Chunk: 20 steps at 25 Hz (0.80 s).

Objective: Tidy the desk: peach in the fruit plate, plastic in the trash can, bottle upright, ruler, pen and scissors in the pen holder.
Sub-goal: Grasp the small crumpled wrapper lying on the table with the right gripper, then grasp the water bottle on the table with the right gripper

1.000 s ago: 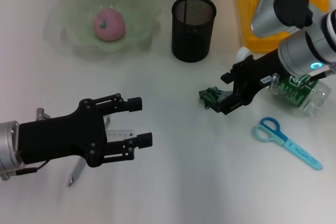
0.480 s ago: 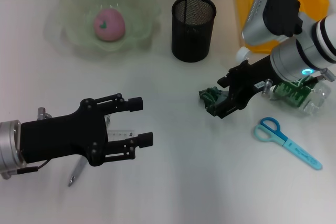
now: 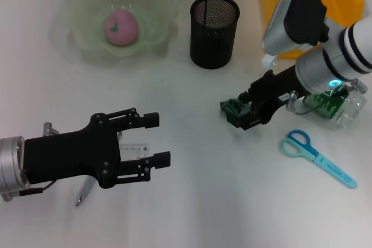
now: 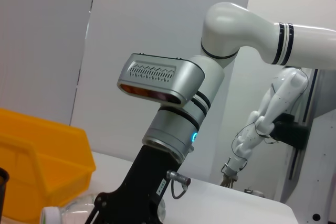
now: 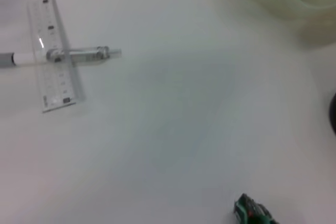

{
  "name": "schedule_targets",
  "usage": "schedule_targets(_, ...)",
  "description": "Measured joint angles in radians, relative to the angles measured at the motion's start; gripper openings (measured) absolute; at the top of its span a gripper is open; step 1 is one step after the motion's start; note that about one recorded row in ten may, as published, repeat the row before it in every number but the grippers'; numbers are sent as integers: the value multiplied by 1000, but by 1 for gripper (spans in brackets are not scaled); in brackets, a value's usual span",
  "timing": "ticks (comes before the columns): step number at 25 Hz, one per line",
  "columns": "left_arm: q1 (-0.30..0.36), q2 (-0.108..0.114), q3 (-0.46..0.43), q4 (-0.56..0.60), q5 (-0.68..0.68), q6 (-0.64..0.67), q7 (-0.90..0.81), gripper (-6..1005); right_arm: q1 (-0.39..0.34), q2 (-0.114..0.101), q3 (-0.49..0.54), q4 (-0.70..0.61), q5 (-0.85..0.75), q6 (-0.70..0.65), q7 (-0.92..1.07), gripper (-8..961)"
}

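White desk [image 3: 203,201]: right pincer [image 3: 239,112] grasping green plastic [image 3: 233,108]; left pincer [image 3: 156,137] released.

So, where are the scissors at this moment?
In the head view the blue scissors lie flat on the table's right side, near the front, just in front of the fallen bottle and apart from the right gripper.

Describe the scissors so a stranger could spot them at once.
Start at the yellow bin at the desk's far right corner and come toward the robot, past the lying bottle. The scissors lie flat beyond it, closed, the only light-blue thing on the desk, ring handles toward the right gripper.
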<state>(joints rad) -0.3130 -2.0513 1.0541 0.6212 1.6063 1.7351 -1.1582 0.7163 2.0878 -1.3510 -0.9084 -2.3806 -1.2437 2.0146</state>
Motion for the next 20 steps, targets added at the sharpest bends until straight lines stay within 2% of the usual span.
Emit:
schedule_targets(4, -1, -2, 0, 0, 1, -1, 0, 757, 0, 0, -13, 0, 0, 8, 0, 695)
schedule_targets(10, 1, -3, -2, 0, 1, -1, 1, 757, -6, 0, -14, -4, 0, 16, -3, 458)
schedule_targets(13, 5, -3, -2, 0, 1, -2, 2, 757, -11, 0, -17, -6, 1, 25, -4, 270)
schedule_targets(20, 5, -3, -2, 0, 1, -5, 3, 758, -29, 1, -40, -15, 32, 45, -8, 175)
